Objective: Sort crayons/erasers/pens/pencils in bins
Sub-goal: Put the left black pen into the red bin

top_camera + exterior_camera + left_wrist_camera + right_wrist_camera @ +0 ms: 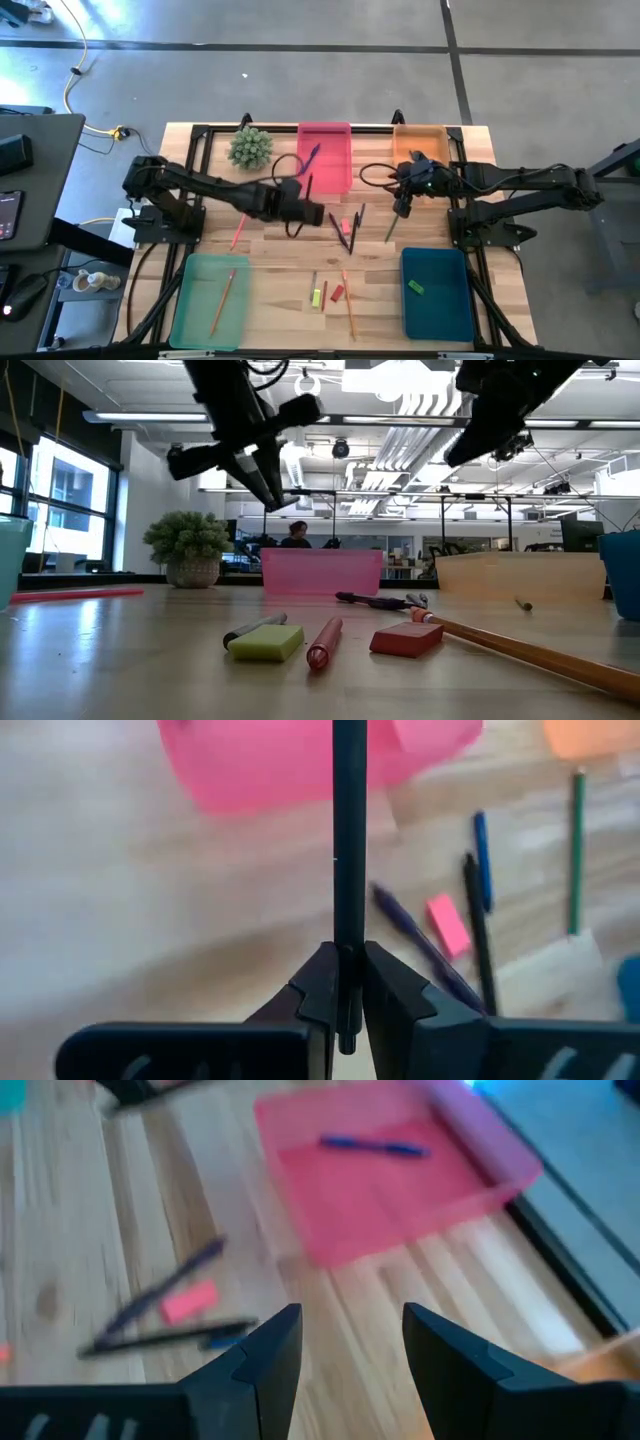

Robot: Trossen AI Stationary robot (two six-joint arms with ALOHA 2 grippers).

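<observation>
Tabletop (270,250): I'm seeing loose pens, erasers, pencils lying mid-surface.
Bins: holding few items yet.
Left end effector (345,988): pinching a black pen (349,850).
Right end effector (350,1350): hanging open, empty.

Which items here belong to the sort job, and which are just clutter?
Job: black pen in the left gripper; pink bin, green bin, orange bin, blue bin; loose pens, pencils, erasers mid-table.
Clutter: potted plant.
</observation>
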